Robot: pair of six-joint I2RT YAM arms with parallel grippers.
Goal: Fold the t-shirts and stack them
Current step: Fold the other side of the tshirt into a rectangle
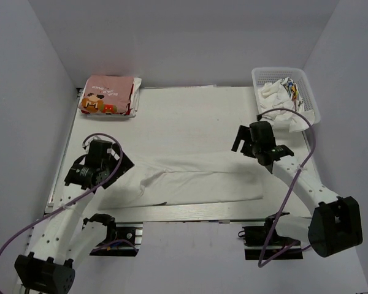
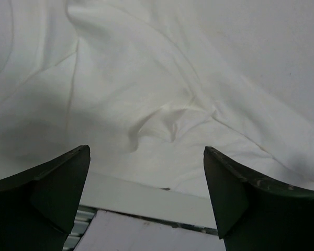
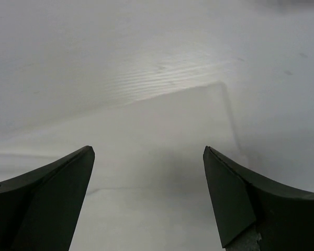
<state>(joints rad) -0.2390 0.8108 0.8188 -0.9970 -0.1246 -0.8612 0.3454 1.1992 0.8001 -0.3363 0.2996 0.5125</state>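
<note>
1. From above: shows a white t-shirt (image 1: 199, 184) folded into a long flat strip, smooth at its right end and rumpled at its left, lying across the near half of the table (image 1: 190, 116)
2. Same view: puts the left gripper (image 1: 118, 162) at the left end of the white t-shirt and the right gripper (image 1: 241, 139) just past its far right corner, with both pairs of jaws spread apart
3. Same view: finds a pink t-shirt (image 1: 104, 95) folded into a neat square with its orange-brown cartoon print facing up, well apart from the white t-shirt, beyond its left end
4. Same view: finds a basket (image 1: 308, 86) of white lattice plastic beyond the right end of the white t-shirt, with crumpled white cloth (image 1: 276, 95) spilling over its near rim
5. Left wrist: looks down on the white t-shirt (image 2: 162, 78), creased and filling most of the picture, with a small raised pucker near the middle
6. Same view: shows the left gripper (image 2: 146, 151) with its dark fingers (image 2: 52, 188) held wide and nothing pinched between them; cannot tell whether the tips touch the cloth
7. Same view: catches a bare strip of the table's near edge (image 2: 146, 201) just below the hem of the white t-shirt
8. Right wrist: shows the right gripper (image 3: 146, 151) with its fingers (image 3: 240, 198) spread wide and nothing between them
9. Same view: shows a smooth, flat corner of the white t-shirt (image 3: 162, 136) just ahead of the tips, with bare table (image 3: 94, 52) beyond and to the right of it
</note>
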